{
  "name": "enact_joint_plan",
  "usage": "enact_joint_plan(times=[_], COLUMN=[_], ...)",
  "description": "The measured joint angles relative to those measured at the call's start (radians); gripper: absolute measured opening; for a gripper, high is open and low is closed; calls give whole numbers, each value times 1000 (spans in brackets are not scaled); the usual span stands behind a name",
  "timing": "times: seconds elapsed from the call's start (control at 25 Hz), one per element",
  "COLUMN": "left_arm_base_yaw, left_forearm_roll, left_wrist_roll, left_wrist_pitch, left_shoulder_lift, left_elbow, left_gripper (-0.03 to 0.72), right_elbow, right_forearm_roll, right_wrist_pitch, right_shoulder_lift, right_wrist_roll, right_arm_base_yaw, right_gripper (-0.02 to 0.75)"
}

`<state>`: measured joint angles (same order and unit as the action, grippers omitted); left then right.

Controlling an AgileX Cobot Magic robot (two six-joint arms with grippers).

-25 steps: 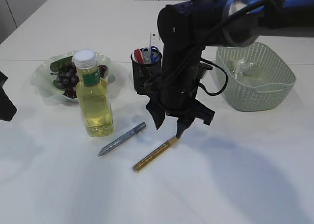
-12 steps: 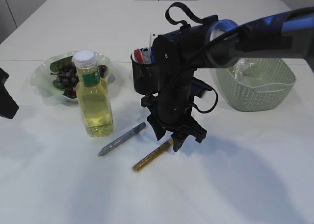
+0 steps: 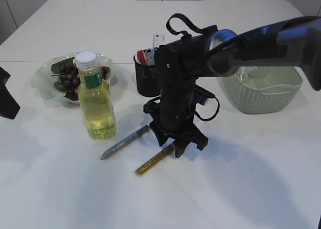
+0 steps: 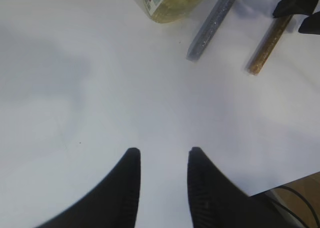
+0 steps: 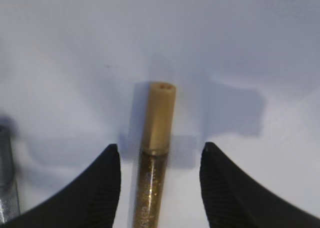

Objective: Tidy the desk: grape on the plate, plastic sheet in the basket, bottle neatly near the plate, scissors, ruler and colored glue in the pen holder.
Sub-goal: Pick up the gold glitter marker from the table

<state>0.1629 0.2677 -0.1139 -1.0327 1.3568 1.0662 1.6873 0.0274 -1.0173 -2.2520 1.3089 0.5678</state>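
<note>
Right gripper (image 5: 159,180) stood low over the table (image 3: 241,189), fingers (image 5: 102,188) apart on either side of the gold glue (image 5: 156,153), not clamped. Gold glue lay flat beside the silver glue (image 3: 124,142), both near the bottle (image 3: 95,101). Left gripper (image 4: 162,160) hung over bare table, fingers (image 4: 127,188) apart, empty. Grapes (image 3: 67,81) sat on the plate (image 3: 45,73); scissors (image 3: 146,55) in the holder (image 3: 146,78); sheet (image 3: 261,73) in the basket (image 3: 271,98).

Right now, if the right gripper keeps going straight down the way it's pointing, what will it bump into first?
Most likely the gold glitter glue pen. The right gripper points down at the table with its open fingers on either side of the pen, not touching it yet, so the pen sits right in its path.
</note>
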Motion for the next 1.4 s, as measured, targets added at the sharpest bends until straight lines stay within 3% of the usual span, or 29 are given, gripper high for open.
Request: enact_joint_plan(times=[0.36,0.64,0.8,1.2,1.4], left_arm_base_yaw=[0,0,0,0,0], left_forearm_roll=[2,4,4,4,4], left_wrist_roll=[0,0,0,0,0], left_wrist_pitch=[2,6,9,11,11], left_shoulder_lift=[0,0,0,0,0], left_elbow=[0,0,0,0,0], left_gripper=[239,239,239,239,239], right_elbow=[0,0,0,0,46], right_forearm_roll=[0,-6,-8,5,180], right_wrist_pitch=[6,6,-1,19,61], right_shoulder_lift=[-17,-17,-17,82,147], right_wrist_roll=[0,-8,-85,-396,-765], right_arm_base_yaw=[0,0,0,-65,-181], right_gripper=[389,174,153,153,153])
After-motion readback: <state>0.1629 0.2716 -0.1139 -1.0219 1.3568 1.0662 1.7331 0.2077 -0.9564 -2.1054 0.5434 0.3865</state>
